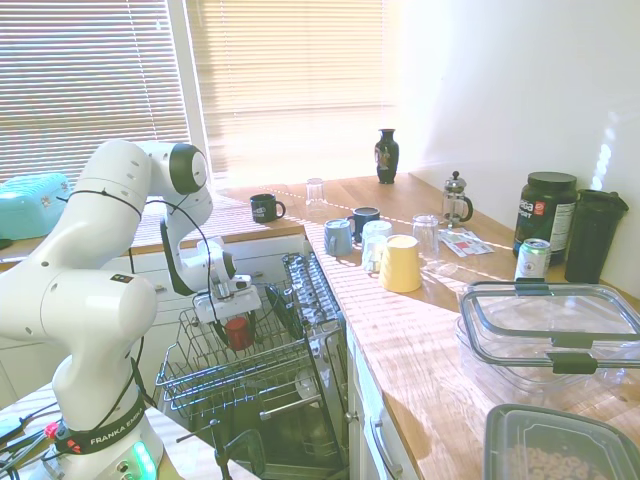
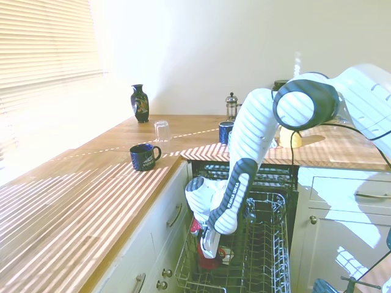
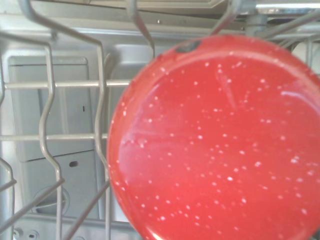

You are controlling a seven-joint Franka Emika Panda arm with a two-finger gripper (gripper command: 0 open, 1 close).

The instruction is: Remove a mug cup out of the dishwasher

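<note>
- The red mug cup sits in the pulled-out wire rack of the dishwasher, under the counter edge. In the wrist view its speckled red base fills most of the picture, from centre out to 3 o'clock, so it likely stands upside down, as cups are loaded to drain.
- The gripper hangs directly over the mug, with the mug at 6 o'clock from it in the first exterior view. The arm reaches down into the rack so the fingers can come at the cup from above, clear of the wire tines.
- Whether the fingers are spread or already closed on the mug, I cannot tell; both exterior views hide them behind the wrist and the mug.
- The second exterior view shows red low in the rack, below the wrist.
- On the wooden counter, well apart from the rack, stand a black mug with white print, a blue mug and a yellow cup; none is the target.
- Judgement: this looks like the grasp stage; a straight lift would avoid snagging the tines.
</note>
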